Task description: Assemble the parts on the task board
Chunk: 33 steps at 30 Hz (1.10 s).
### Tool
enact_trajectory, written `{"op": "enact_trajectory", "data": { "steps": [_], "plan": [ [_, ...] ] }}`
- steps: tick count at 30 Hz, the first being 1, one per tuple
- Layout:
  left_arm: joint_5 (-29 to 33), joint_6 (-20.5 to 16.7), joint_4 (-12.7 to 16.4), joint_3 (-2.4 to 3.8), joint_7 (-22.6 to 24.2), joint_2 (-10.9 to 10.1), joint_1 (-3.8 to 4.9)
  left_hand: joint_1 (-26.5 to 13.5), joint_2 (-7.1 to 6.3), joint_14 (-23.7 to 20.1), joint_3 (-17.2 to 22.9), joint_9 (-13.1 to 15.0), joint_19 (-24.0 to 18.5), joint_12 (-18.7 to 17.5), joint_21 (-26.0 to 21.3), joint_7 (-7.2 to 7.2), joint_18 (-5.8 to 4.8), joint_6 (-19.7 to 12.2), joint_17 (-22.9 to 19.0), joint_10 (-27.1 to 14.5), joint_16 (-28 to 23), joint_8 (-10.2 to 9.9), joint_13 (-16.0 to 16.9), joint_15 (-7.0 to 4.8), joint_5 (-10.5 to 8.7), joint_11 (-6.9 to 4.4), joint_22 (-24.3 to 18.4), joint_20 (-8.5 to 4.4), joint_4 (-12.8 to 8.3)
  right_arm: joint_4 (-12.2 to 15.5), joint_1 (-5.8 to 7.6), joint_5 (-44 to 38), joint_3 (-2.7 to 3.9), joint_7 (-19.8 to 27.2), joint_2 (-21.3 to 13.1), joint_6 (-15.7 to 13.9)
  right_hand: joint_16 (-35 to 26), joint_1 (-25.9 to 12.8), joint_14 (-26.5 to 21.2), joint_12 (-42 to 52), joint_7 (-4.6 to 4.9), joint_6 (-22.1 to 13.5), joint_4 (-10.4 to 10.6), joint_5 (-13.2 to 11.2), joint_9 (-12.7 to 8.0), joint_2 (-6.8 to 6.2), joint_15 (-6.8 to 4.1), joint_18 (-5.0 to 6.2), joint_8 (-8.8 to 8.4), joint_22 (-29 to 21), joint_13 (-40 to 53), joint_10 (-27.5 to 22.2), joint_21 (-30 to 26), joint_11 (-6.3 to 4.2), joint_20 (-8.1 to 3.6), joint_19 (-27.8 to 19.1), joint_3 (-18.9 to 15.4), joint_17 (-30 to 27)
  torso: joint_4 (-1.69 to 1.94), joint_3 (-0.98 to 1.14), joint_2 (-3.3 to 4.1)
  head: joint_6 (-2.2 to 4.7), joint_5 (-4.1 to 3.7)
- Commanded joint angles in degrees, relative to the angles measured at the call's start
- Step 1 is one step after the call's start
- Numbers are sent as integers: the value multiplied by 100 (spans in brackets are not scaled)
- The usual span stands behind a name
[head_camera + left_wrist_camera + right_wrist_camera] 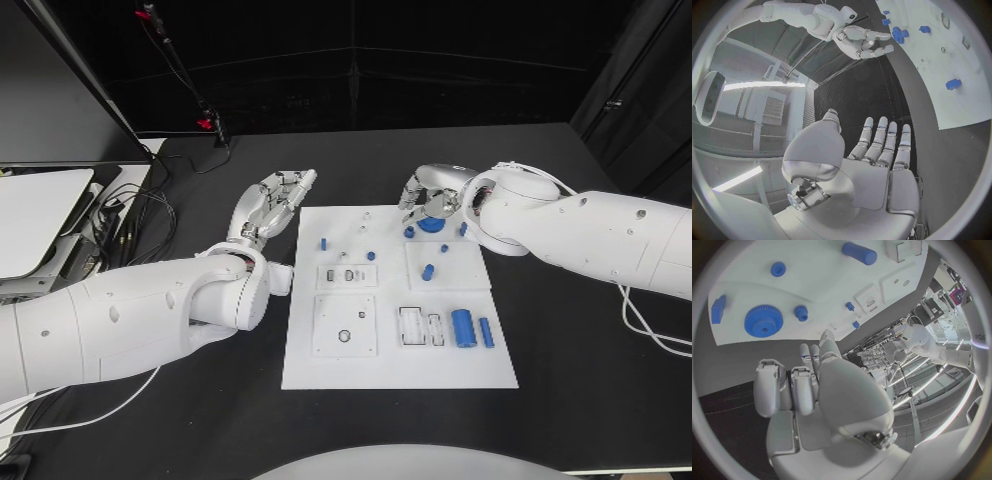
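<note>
Hovering over the task board, right robot hand holds nothing.

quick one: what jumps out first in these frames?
The white task board mid-table, dotted with small blue parts, the biggest a blue cylinder at its right. The right hand hovers over a large blue gear at the board's far edge; the left hand, fingers spread, sits just off the far-left corner.

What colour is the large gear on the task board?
Blue; the large gear shows best in the right wrist view, on the white task board.
</note>
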Motion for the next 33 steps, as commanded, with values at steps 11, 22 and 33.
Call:
{"op": "enact_trajectory", "data": {
  "steps": [11,22,33],
  "plan": [
    [-48,67,-6,5,1724,11,7,21,32,41,-16,-3,10,13,28,723,34,44,2,41,18,4,0,14,35,-3,7,8,16,-209,-61,-360,3,-165,159,391,-32,147,339,-110,-24,117,15,-29,10,-93,60,-75,-94,114,6,118,-2,-11,60,-22,30,43,-1,-6,-8,-40,16],
    [-48,76,12,5,1707,4,7,43,54,55,-17,-5,12,10,37,737,26,48,2,51,16,-4,0,23,48,12,9,11,14,-304,-143,-596,3,-160,237,518,-32,238,341,-168,-42,207,22,-28,15,-85,56,-72,-137,113,6,219,-3,-20,62,-28,61,51,7,-10,-7,-86,21],
    [-48,113,15,6,1666,-17,7,59,76,68,-22,-4,9,9,41,757,18,61,1,71,13,-9,0,32,69,31,9,9,16,-433,-187,-793,3,-299,353,510,-34,311,341,-234,-44,250,29,-28,13,-56,62,-74,-180,123,1,264,1,-17,64,-25,98,47,-9,-13,-15,-108,43]
  ]
}}
